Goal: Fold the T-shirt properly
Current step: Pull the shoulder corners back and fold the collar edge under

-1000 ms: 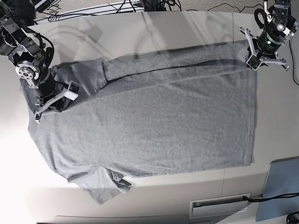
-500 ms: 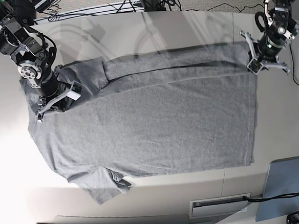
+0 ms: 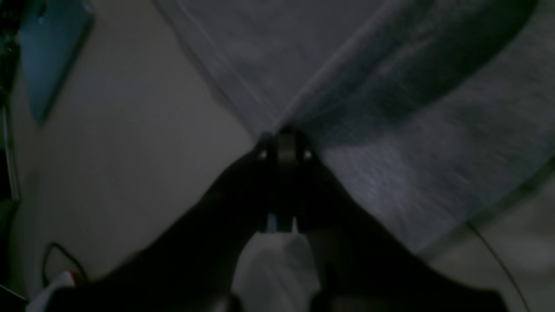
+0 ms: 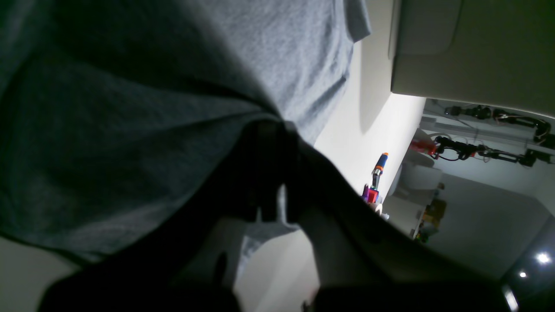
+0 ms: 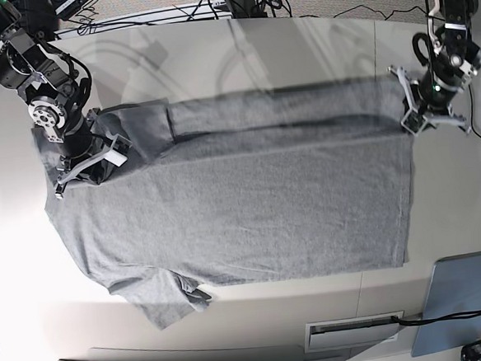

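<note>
Dim going in the left wrist view: the left gripper (image 3: 284, 145) shows only as a black silhouette, its fingertips a dark blur against the cloth, and the lower part of the picture is lost in shadow. The right wrist view is no kinder, with the right gripper (image 4: 271, 130) a dark wedge and the fabric above it falling into deep shade. From the base view both wrists sit over their own fingertips, so the pinch points themselves are covered there.

What does come through: the T-shirt (image 5: 250, 204) lies spread across the white table (image 5: 215, 58), plain grey side up, hem toward that view's right, sleeves toward its left. The near sleeve is crumpled and partly tucked under itself at the front edge. The far long edge is raised off the table in a narrow band, casting a shadow on the cloth below.

The left gripper (image 5: 421, 112) is at the far hem corner, jaws pressed together on a fold of the T-shirt (image 3: 390, 86), fabric fanning away from the tips. The right gripper (image 5: 86, 162) is at the far shoulder by the sleeve, jaws likewise clamped narrow on the T-shirt (image 4: 130, 108), cloth draping over and past them.

A grey-blue panel (image 5: 463, 289) lies by the table's near right corner, well apart from the hem.
</note>
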`<state>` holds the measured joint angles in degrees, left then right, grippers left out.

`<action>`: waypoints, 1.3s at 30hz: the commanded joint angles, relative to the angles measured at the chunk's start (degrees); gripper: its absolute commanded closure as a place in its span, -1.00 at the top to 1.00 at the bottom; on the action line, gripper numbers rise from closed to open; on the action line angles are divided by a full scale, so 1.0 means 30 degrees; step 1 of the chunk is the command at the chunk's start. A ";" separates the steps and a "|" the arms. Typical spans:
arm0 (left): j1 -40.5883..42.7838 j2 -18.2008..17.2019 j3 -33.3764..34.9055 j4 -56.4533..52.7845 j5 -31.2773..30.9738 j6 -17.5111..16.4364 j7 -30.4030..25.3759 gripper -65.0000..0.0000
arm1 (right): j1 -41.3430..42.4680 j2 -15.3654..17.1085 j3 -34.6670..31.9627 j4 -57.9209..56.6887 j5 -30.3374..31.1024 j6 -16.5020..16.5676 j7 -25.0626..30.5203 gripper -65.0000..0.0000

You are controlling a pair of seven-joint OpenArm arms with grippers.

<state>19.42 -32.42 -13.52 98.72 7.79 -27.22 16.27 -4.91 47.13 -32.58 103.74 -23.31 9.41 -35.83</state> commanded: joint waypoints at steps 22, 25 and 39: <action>-0.0525 -0.0896 -0.0160 0.0291 -0.0306 0.0656 -0.0270 -1.00 | 0.0313 0.0357 0.0226 0.0160 -0.0226 -0.0364 -0.0058 -1.00; -0.0554 -0.0889 -0.0160 0.0284 -0.0882 0.0641 -0.0124 -1.00 | 0.0313 0.0364 0.0226 0.0160 -0.0226 -0.0372 -0.0211 -1.00; -0.0539 -0.0889 -0.0160 0.0284 -0.1413 0.0568 0.0321 0.07 | 0.0321 0.0364 0.0233 0.0160 -0.0226 -0.1530 -0.0233 -0.11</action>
<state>18.22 -34.00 -13.52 98.72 3.79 -26.13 18.04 -4.89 47.13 -32.58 103.70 -23.29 5.67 -36.51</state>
